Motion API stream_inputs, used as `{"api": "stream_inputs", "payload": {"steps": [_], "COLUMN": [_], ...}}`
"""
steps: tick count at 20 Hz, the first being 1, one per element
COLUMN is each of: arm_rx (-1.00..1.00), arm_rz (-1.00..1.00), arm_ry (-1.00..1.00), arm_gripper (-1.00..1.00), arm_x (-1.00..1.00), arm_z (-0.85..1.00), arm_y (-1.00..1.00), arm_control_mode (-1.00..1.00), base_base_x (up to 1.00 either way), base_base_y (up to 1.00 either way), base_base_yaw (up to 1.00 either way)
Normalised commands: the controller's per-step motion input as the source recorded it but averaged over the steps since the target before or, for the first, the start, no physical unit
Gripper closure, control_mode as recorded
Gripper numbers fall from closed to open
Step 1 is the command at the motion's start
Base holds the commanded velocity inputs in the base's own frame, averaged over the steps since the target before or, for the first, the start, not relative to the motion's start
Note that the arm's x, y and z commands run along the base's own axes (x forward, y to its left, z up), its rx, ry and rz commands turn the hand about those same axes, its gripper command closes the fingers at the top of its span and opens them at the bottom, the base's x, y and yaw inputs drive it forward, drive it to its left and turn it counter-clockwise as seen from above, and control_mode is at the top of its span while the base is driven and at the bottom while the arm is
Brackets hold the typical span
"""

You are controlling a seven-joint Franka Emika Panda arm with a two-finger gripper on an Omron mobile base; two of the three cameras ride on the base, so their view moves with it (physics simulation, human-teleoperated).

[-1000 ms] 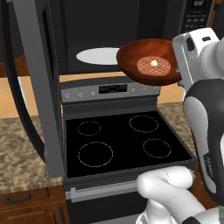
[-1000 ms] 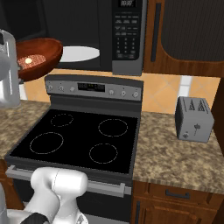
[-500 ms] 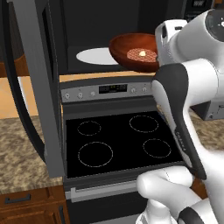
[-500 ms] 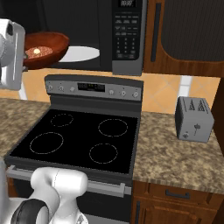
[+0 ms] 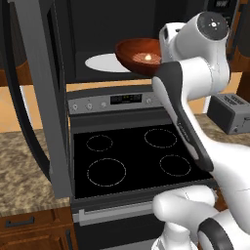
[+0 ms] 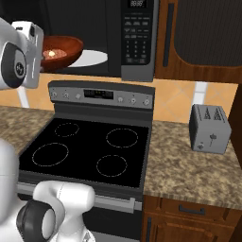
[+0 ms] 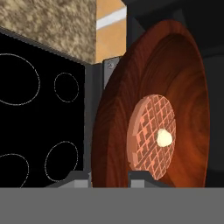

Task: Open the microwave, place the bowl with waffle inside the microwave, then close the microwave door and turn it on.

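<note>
Hand view crops the gripper [image 7: 109,177] pinching the bowl [image 7: 151,109] rim, waffle [image 7: 151,138] inside.

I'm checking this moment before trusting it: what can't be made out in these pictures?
- Left base view: the arm covers the bowl's right side, hiding the grip.
- Hand view: the grey band cuts off the gripper, so how the jaws meet the rim is unclear.
- Right base view: the microwave keypad labels are too small to read.
- Left base view: the microwave door is cut off at the top edge.
</note>
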Motion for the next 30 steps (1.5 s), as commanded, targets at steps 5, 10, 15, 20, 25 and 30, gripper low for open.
{"api": "stream_inputs", "payload": {"steps": [5, 10, 15, 20, 25, 30], "arm_rx": [0.01, 0.0, 0.0, 0.0, 0.0, 0.0], "arm_rz": [0.0, 0.0, 0.0, 0.0, 0.0, 0.0], "arm_ry": [0.04, 0.06, 0.0, 0.0, 0.0, 0.0], "arm_gripper": [1.0, 1.0, 1.0, 1.0, 1.0, 1.0], "arm_x": [0.55, 0.58, 0.53, 0.5, 0.49, 0.41], "arm_z": [-0.01, -0.15, -0.16, -0.13, -0.04, 0.0], "arm_y": [-0.03, 0.0, 0.02, 0.07, 0.12, 0.09], "arm_control_mode": [-1.0, -1.0, -1.0, -1.0, -1.0, -1.0], "base_base_x": [0.0, 0.0, 0.0, 0.0, 0.0, 0.0], "base_base_y": [0.0, 0.0, 0.0, 0.0, 0.0, 0.0], "base_base_yaw": [0.0, 0.0, 0.0, 0.0, 0.0, 0.0]}}
